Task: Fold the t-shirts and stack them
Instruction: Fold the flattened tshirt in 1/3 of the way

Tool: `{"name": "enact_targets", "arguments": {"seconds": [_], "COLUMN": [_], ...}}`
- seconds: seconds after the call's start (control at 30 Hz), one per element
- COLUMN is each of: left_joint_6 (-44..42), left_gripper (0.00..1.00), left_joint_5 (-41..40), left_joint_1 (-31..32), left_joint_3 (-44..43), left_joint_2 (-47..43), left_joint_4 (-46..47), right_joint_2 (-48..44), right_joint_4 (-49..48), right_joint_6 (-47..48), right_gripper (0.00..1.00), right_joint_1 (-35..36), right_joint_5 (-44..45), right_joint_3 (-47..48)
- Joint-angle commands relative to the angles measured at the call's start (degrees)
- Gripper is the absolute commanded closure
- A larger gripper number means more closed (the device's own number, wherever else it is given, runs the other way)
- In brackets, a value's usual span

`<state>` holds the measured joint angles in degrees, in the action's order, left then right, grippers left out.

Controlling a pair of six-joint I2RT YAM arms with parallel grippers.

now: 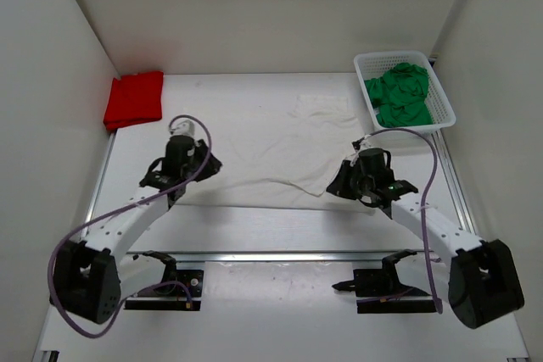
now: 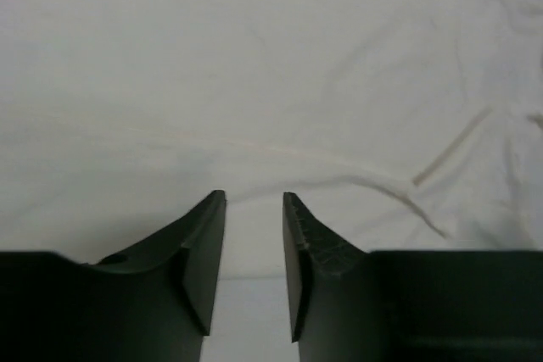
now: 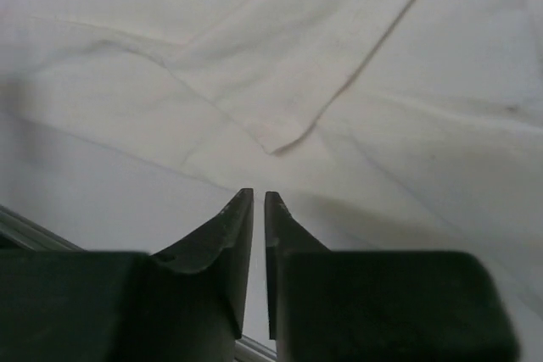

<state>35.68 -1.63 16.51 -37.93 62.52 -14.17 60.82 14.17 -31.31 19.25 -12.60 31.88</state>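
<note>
The white t-shirt [image 1: 280, 154] lies spread out and wrinkled in the middle of the table. My left gripper [image 1: 187, 146] is at its left edge. In the left wrist view the jaws [image 2: 254, 197] are open and straddle the white shirt's [image 2: 254, 65] near hem, with nothing gripped. My right gripper [image 1: 355, 174] is at the shirt's near right corner. In the right wrist view it [image 3: 259, 194] is shut and empty, just short of a folded-over corner of the white cloth [image 3: 280, 82]. The red t-shirt [image 1: 134, 99] lies folded at the back left. The green t-shirt [image 1: 400, 95] is bunched in the basket.
A white plastic mesh basket [image 1: 445, 108] stands at the back right and holds the green shirt. White walls close in the table on the left, back and right. A metal rail [image 1: 280, 254] runs along the near edge by the arm bases.
</note>
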Motion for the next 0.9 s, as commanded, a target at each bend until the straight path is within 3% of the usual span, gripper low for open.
{"name": "enact_targets", "arguments": {"seconds": [0.0, 0.03, 0.17, 0.37, 0.67, 0.87], "left_joint_6": [1.6, 1.6, 1.3, 3.3, 3.7, 4.2], "left_gripper": [0.60, 0.62, 0.62, 0.59, 0.59, 0.59], "left_joint_5": [7.0, 8.2, 10.2, 12.7, 13.7, 14.1], "left_joint_1": [9.4, 10.4, 15.6, 14.8, 15.0, 15.1], "left_joint_3": [-0.1, 0.1, 2.5, 8.8, 10.2, 10.9], "left_joint_2": [5.8, 7.2, 8.9, 6.7, 6.8, 7.2], "left_joint_4": [9.2, 10.4, 14.7, 19.5, 20.9, 21.9], "right_joint_2": [4.5, 6.3, 10.6, 15.0, 19.9, 21.6], "right_joint_4": [-13.0, -13.8, -18.2, -20.3, -20.9, -19.3], "right_joint_6": [-3.8, -4.4, -6.6, -8.9, -10.5, -10.2], "right_gripper": [0.87, 0.82, 0.77, 0.75, 0.72, 0.87], "right_joint_1": [1.4, 1.9, 1.8, 1.8, 2.8, 2.8], "right_joint_5": [-0.7, 0.2, -0.3, 0.3, -1.3, -1.5], "right_joint_3": [-1.3, -1.8, -3.0, -4.1, -2.2, 1.2]}}
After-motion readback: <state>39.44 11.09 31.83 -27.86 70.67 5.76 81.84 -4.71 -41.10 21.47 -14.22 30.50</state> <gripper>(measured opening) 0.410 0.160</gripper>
